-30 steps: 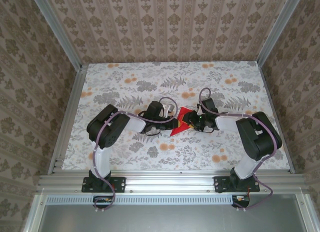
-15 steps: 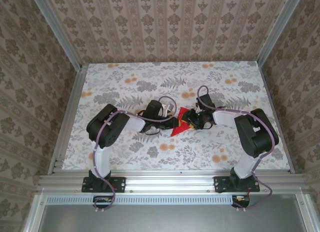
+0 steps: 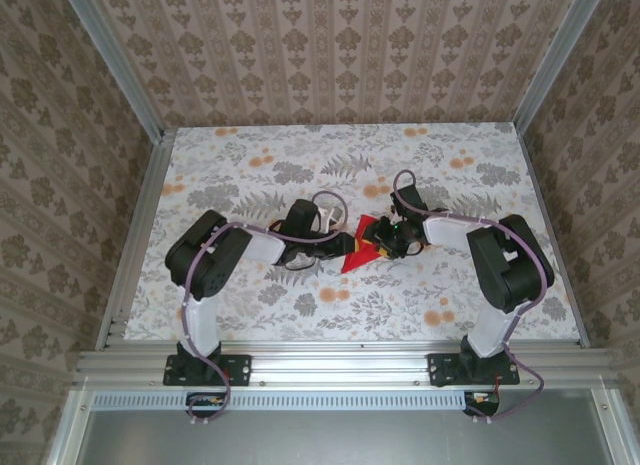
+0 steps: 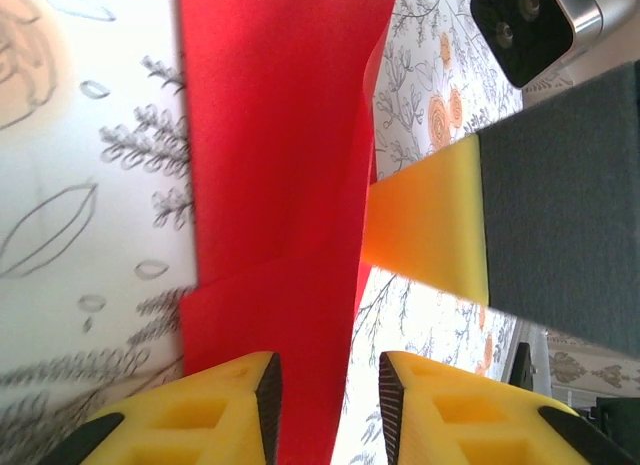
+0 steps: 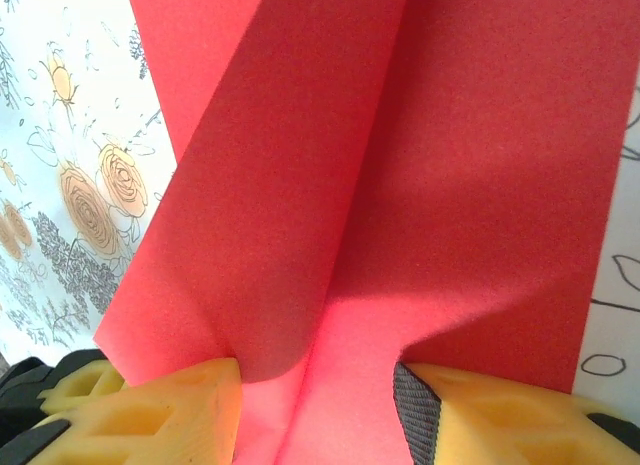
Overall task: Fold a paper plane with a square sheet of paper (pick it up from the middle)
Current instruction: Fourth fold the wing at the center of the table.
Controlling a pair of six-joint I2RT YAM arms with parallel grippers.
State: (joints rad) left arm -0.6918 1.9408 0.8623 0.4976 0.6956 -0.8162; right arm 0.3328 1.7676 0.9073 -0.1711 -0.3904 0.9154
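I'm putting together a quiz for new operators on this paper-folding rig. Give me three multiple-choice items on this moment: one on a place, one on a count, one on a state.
1. Where on the floral-patterned table is the thin bright red sheet of paper?
A. At the far left corner
B. In the middle, between the black left arm and the black right arm
C. At the near edge, by the bases

2. How many robot arms reach over the table?
A. One
B. Two
C. Three

3. What state is the sheet of paper in?
A. Flat and unfolded
B. Crumpled into a ball
C. Creased, with a raised fold

Answers:
1 B: the top view shows it mid-table, where the two arms meet.
2 B: one arm rises from each side.
3 C: the right wrist view shows a ridge running along it.
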